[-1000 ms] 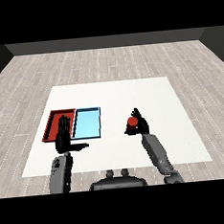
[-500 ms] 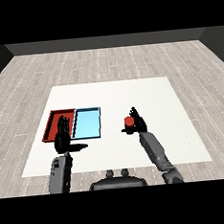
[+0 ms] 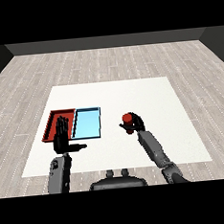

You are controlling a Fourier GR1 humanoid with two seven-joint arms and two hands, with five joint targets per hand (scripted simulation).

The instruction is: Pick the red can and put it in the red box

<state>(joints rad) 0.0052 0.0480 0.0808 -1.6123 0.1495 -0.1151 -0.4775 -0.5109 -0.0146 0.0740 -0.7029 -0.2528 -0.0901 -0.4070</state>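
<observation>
The red can [image 3: 127,119] is upright in my right hand [image 3: 134,125], whose fingers and thumb curl round it, right of the trays over the white table [image 3: 146,96]. The red tray [image 3: 54,122] lies at the left, with the light blue tray [image 3: 87,123] touching its right side. My left hand [image 3: 62,140] is raised with straight fingers and the thumb sticking out; it covers the near part of the red tray in the view and holds nothing.
Grey wooden floor surrounds the white table on all sides. Both grey forearms come in from the lower corners, the right forearm [image 3: 154,149] slanting up and left toward the can.
My right hand has carried the red can a little to the left, toward the trays. The left hand has stayed in place.
</observation>
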